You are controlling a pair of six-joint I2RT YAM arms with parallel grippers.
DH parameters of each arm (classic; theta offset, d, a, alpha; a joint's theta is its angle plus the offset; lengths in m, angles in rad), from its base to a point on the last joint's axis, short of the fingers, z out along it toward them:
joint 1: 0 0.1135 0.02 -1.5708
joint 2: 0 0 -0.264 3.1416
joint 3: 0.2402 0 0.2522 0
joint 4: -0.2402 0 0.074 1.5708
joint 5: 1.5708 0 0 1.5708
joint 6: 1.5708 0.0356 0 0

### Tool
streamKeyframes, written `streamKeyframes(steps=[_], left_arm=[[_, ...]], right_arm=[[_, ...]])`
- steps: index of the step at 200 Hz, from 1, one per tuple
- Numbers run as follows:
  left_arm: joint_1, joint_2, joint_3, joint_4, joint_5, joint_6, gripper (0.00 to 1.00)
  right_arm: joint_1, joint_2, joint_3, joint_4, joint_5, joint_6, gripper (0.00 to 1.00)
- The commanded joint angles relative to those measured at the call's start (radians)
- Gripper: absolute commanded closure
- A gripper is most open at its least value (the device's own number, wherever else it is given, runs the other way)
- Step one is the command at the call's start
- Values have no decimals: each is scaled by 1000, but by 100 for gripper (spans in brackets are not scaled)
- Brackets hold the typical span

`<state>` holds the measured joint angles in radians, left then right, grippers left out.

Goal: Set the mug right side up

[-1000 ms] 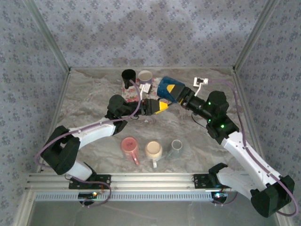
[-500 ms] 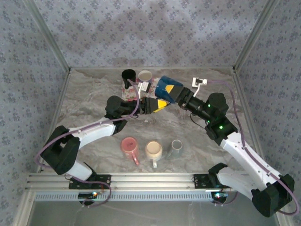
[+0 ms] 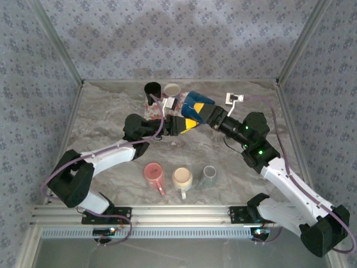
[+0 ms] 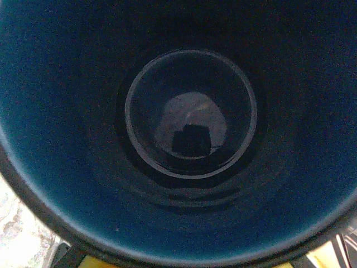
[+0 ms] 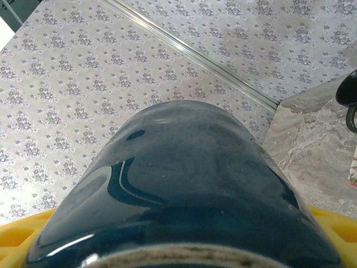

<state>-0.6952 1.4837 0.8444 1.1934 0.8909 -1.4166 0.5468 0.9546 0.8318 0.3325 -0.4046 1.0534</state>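
Mug [image 3: 198,104], the dark blue one, hangs in the air over the back of the table [image 3: 111,111], lying on its side between the two arms; its long axis runs roughly from one gripper to the other. The right gripper [image 3: 204,110] clasps its body, yellow fingers [image 5: 22,237] showing on either side of the glaze, with the pale unglazed foot towards that wrist. The mouth faces the left gripper [image 3: 189,124], whose camera looks straight down the bore to the bottom [image 4: 189,128]; its jaws are drawn nearly together at the lower rim, though whether they pinch the wall I cannot tell. By my reading the left arm is placed to receive the mug; the mouth must end facing upward.
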Motion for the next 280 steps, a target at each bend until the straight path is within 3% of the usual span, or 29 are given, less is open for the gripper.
streamKeyframes(steps=[1,15,37,83,134,148,168,187,241,280], left_arm=[[11,-66,7,-5,0,120,100],[10,-96,5,-81,4,177,100],[11,-150,13,-237,4,292,100],[23,-223,72,-586,-65,530,100],[29,-160,151,-671,-105,598,100],[28,-149,205,-857,-221,710,100],[0,-102,344,-1201,-513,916,100],[-29,-3,488,-1382,-718,1006,100],[-92,286,823,-1594,-1147,992,100],[-98,503,1051,-1707,-1254,928,100]], right_arm=[[16,-8,-4,-53,16,-45,38],[11,-18,5,-96,38,-73,18],[-6,-44,28,-171,74,-107,0],[-26,-100,74,-410,214,-207,0],[-36,-218,71,-569,353,-295,0],[-37,-236,99,-641,406,-328,0],[-37,-255,128,-739,478,-332,0],[-38,-260,149,-818,510,-343,0],[-39,-255,168,-877,539,-364,0],[-42,-233,179,-874,509,-394,0]])
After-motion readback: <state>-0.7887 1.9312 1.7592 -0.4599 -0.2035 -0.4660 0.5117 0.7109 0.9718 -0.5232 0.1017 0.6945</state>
